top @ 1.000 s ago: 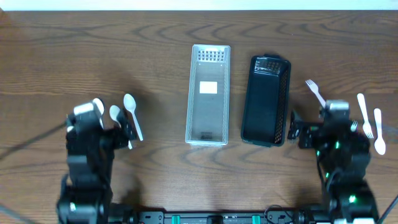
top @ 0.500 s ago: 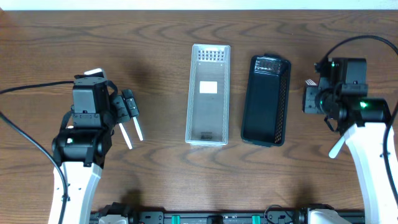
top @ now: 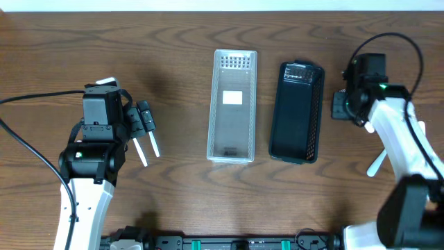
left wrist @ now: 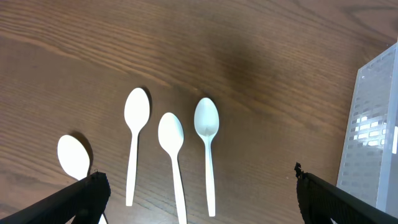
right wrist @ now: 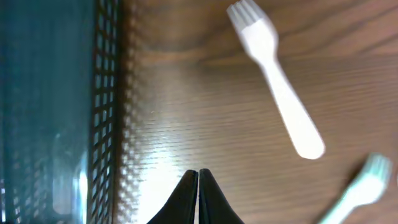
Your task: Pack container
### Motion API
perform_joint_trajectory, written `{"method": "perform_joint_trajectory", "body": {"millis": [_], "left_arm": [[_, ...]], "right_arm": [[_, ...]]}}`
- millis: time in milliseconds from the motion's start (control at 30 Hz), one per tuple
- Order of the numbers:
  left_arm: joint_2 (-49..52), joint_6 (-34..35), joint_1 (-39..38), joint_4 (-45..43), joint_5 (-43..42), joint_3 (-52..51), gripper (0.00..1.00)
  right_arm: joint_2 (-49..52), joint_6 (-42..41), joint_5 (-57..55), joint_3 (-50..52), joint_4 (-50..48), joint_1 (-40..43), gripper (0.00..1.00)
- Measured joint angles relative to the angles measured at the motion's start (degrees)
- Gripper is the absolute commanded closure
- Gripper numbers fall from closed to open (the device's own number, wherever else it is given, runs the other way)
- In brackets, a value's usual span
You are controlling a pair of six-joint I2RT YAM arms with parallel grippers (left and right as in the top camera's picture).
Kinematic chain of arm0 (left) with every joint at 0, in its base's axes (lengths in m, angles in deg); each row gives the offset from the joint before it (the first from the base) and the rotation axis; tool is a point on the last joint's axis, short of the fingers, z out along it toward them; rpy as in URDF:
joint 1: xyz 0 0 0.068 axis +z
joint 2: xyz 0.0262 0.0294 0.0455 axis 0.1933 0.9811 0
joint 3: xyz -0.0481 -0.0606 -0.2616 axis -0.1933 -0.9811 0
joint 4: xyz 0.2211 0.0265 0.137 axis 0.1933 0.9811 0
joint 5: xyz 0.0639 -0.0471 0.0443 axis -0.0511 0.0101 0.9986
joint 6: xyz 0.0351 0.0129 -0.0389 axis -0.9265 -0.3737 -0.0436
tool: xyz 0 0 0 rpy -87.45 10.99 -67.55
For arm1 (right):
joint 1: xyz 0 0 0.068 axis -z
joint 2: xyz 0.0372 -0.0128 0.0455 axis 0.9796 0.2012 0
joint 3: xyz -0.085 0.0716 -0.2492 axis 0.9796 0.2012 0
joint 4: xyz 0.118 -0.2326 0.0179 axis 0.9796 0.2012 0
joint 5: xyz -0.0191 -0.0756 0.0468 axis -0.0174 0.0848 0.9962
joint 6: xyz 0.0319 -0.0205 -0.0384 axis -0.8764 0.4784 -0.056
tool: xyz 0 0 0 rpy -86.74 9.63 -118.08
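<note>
Several white plastic spoons lie side by side on the wood table, bowls pointing away in the left wrist view. My left gripper hangs over their handles, wide open and empty; overhead it covers most of them. A clear container and a black mesh container stand side by side at the centre, both empty. My right gripper is shut on nothing, above bare table just right of the black container. Two white forks lie to its right.
A fork handle shows beside the right arm's white link in the overhead view. The clear container's wall sits at the right edge of the left wrist view. Cables trail from both arms.
My right gripper went from open to shut with nothing in it. Both arms reached out from the near edge over the table; the right one then shifted farther back beside the black container.
</note>
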Motion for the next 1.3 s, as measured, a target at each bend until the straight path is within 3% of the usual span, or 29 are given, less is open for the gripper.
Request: {"method": "perform_joint_trajectory", "body": {"millis": [367, 933, 1300], "left_arm": [[0.0, 0.0, 0.0, 0.5, 0.0, 0.0, 0.02], [0.0, 0.0, 0.0, 0.7, 0.0, 0.0, 0.02], [0.0, 0.0, 0.0, 0.7, 0.0, 0.0, 0.02]], "right_arm": [[4.0, 0.7, 9.7, 0.0, -5.4, 0.0, 0.88], [4.1, 1.1, 23.8, 0.0, -5.7, 0.0, 0.87], [4.1, 0.9, 23.7, 0.0, 1.8, 0.0, 0.85]]}}
